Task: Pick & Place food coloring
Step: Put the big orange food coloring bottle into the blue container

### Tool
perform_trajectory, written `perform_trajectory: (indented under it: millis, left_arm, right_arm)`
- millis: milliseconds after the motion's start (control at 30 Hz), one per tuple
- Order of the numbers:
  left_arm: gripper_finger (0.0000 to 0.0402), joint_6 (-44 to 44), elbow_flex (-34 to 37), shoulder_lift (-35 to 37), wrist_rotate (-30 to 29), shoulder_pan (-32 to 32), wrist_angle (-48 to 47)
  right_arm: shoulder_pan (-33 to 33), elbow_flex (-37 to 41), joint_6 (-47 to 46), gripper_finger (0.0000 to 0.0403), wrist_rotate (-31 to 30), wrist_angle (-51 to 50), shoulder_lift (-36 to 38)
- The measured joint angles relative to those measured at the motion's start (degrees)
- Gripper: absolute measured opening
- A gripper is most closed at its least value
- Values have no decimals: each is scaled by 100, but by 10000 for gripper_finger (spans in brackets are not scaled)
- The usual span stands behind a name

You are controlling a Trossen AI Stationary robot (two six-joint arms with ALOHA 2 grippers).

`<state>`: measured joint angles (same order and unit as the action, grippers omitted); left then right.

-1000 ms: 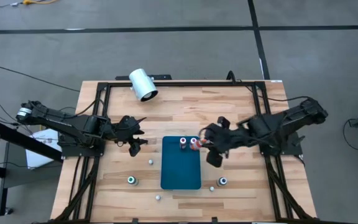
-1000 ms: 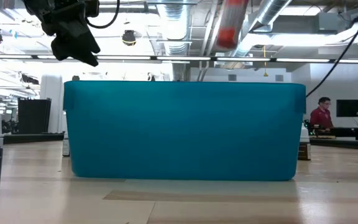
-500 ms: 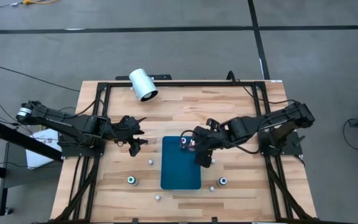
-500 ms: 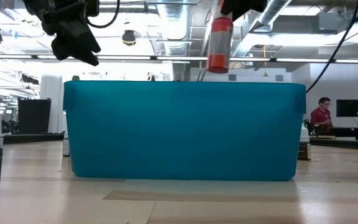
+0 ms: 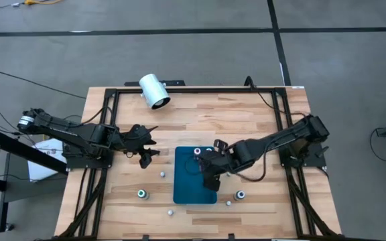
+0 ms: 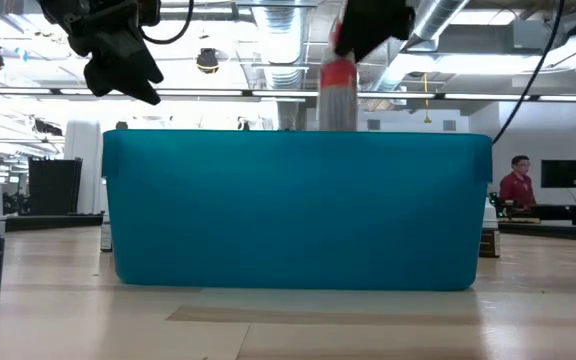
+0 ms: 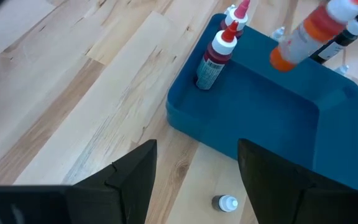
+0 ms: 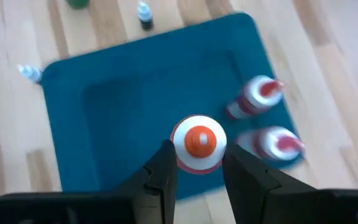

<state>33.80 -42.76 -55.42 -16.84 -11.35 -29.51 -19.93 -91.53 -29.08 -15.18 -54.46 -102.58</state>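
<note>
Hanging over the teal tray (image 8: 135, 118), the orange bottle (image 8: 198, 142) sits pinched between the right gripper's (image 8: 194, 163) fingers, cap toward the wrist camera; in the left wrist view it (image 7: 303, 34) tilts above the tray's (image 7: 272, 102) inside, clear of the floor; two red bottles (image 7: 215, 57) stand upright together at one end of the tray, just beside the wall; a green bottle (image 5: 141, 194), a dark one (image 5: 240, 195) and small white caps (image 5: 162, 174) lie loose on the worktop (image 5: 200, 114) around the tray; left gripper (image 5: 143, 148) waits spread, off the tray's left side.

Step judged: placing, carry done, bottle not yet set down; next move likely calls for lowering it upright onto bare tray floor, apart from the red pair, then opening; risk of tipping if released tilted.
</note>
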Motion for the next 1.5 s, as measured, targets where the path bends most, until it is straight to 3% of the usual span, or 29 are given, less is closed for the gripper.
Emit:
perform_trajectory:
  millis: [267, 600, 767, 1200, 1500]
  left_arm:
    - [213, -57, -7, 2, 0, 0, 45]
    - [213, -138, -4, 2, 291, 0, 47]
    - [213, -168, -4, 2, 304, 0, 34]
    - [213, -210, -4, 2, 302, 0, 29]
    - [213, -212, -2, 2, 301, 0, 29]
  right_arm:
    - [-63, -12, -104, 99, -37, 203, -406]
    - [-67, 37, -306, 98, -614, 173, -462]
    - [-144, 94, -591, 98, -677, 166, -460]
    - [-446, 112, -1464, 98, -1504, 135, -460]
    - [-646, 718, -2277, 98, -1678, 463, -456]
